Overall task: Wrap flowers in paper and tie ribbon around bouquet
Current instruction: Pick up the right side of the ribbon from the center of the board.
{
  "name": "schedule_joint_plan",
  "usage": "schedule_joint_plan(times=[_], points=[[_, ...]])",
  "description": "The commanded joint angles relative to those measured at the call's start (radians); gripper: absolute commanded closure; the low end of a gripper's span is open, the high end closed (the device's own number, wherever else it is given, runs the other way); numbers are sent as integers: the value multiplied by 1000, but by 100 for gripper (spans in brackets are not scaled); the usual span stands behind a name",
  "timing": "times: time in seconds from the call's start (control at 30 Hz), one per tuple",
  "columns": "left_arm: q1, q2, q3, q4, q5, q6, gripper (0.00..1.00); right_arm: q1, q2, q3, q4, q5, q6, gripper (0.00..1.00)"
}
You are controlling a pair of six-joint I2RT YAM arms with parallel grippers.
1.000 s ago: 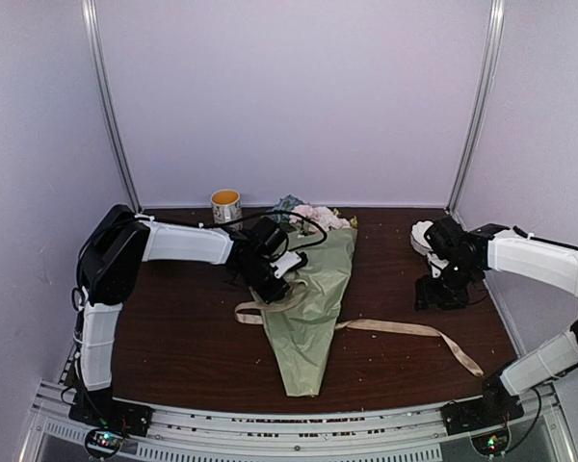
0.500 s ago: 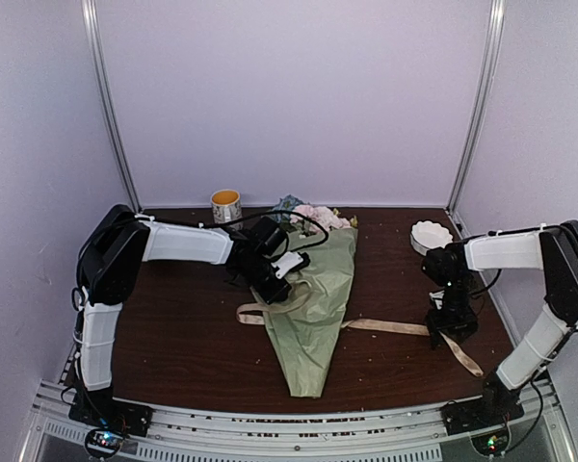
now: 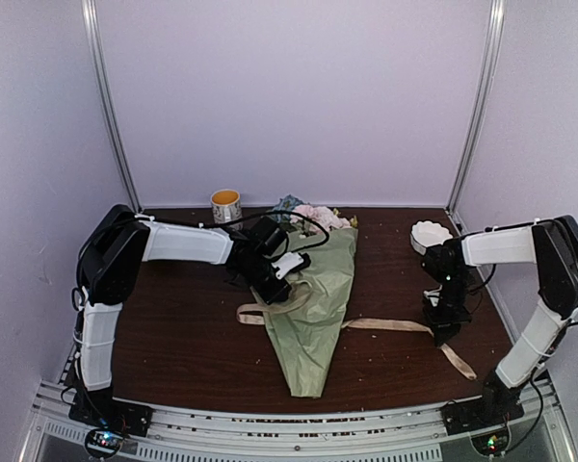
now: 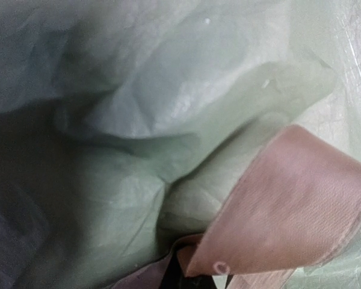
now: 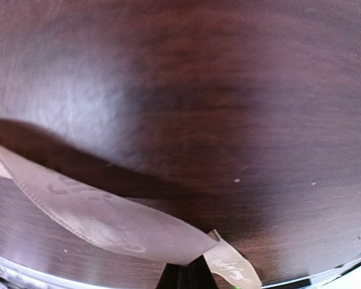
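Observation:
The bouquet [image 3: 313,308] lies on the table as a cone of sage-green paper [image 4: 138,114], tip toward me. Pink and white flowers [image 3: 313,216] show at its far wide end. The beige ribbon [image 3: 395,327] loops at the cone's left side and trails right across the table to a loose end [image 3: 459,363]. My left gripper [image 3: 275,285] is pressed against the cone's left edge, shut on the ribbon [image 4: 289,205], which rises from its jaws. My right gripper [image 3: 441,329] points down at the table, shut on the ribbon [image 5: 108,223] near its right tail.
A yellow-and-white cup [image 3: 225,205] stands at the back left of the dark wooden table [image 3: 173,337]. A white bowl [image 3: 429,234] sits at the back right, just behind my right arm. White walls and metal posts enclose the table.
My right arm swung from beside the bowl down onto the ribbon and its jaws went from open to shut on it. The ribbon's tail shifted slightly. The left arm stayed put.

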Motion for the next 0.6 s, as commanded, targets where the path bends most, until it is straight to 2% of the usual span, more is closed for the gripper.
schedule_joint_plan(times=[0.0,0.3,0.43,0.57], points=[[2,-18,11,-5,21,21,100,-12,-18,-30,196,73,3,100],[2,-23,4,-10,6,20,100,-8,-209,32,158,133,9,100],[2,-24,5,-6,3,20,100,8,-277,87,107,208,-16,100],[2,-24,7,-2,5,22,100,41,-312,114,100,116,-38,100]])
